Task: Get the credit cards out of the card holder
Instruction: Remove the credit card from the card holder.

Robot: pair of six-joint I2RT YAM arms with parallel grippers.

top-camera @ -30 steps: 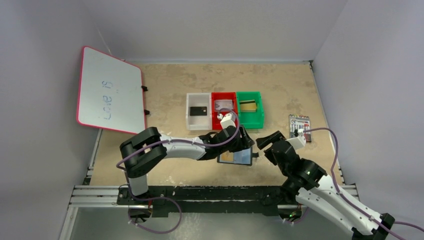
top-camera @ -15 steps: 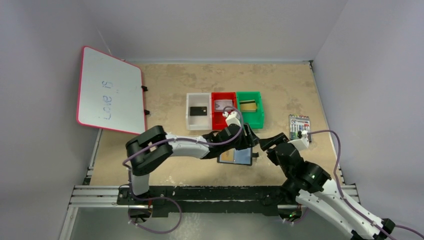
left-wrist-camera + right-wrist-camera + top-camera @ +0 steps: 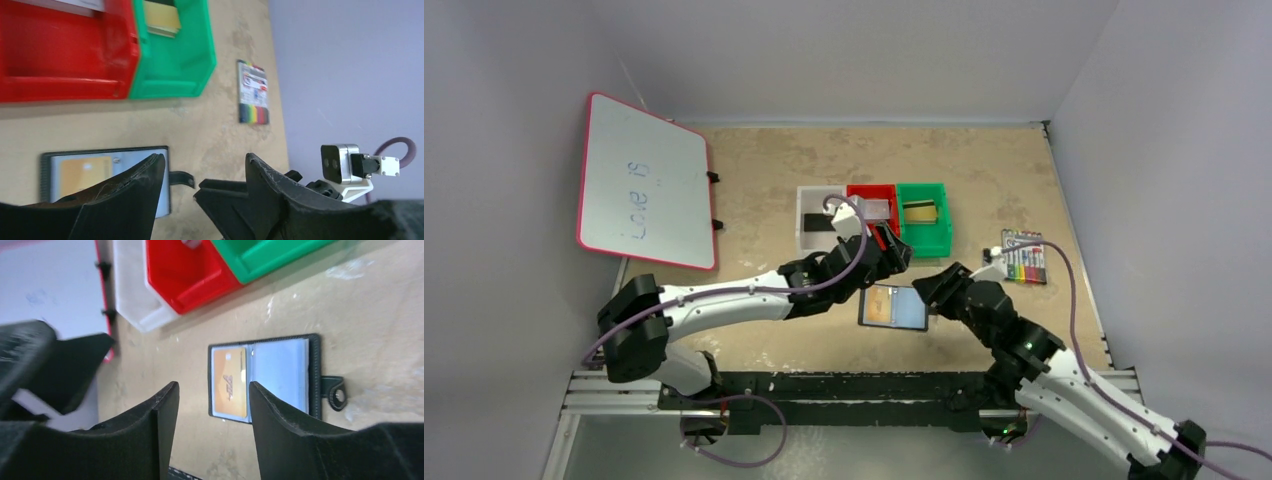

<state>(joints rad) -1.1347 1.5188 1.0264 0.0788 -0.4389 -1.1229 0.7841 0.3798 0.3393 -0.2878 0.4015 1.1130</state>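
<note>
The card holder (image 3: 894, 307) lies open and flat on the table, grey-blue faces up, with an orange-gold card (image 3: 879, 305) in its left face. In the right wrist view the card holder (image 3: 280, 375), that card (image 3: 230, 382) and the strap tab (image 3: 335, 392) lie just beyond my open, empty right gripper (image 3: 214, 386). My right gripper (image 3: 927, 290) hovers at the holder's right edge. My left gripper (image 3: 892, 254) is open and empty, above the table between the holder and the red bin (image 3: 871, 195). A black card (image 3: 816, 224) lies in the white bin, a grey one (image 3: 876, 208) in the red, a tan one (image 3: 921, 210) in the green.
White bin (image 3: 809, 198), red bin and green bin (image 3: 924, 240) stand in a row behind the holder. A pack of coloured markers (image 3: 1024, 258) lies to the right. A whiteboard (image 3: 639, 180) leans at the left wall. The left wrist view shows the marker pack (image 3: 253, 92).
My left arm has swung off the holder and back toward the red bin, uncovering the holder. My right gripper moved left to the holder's right edge and its jaws narrowed.
</note>
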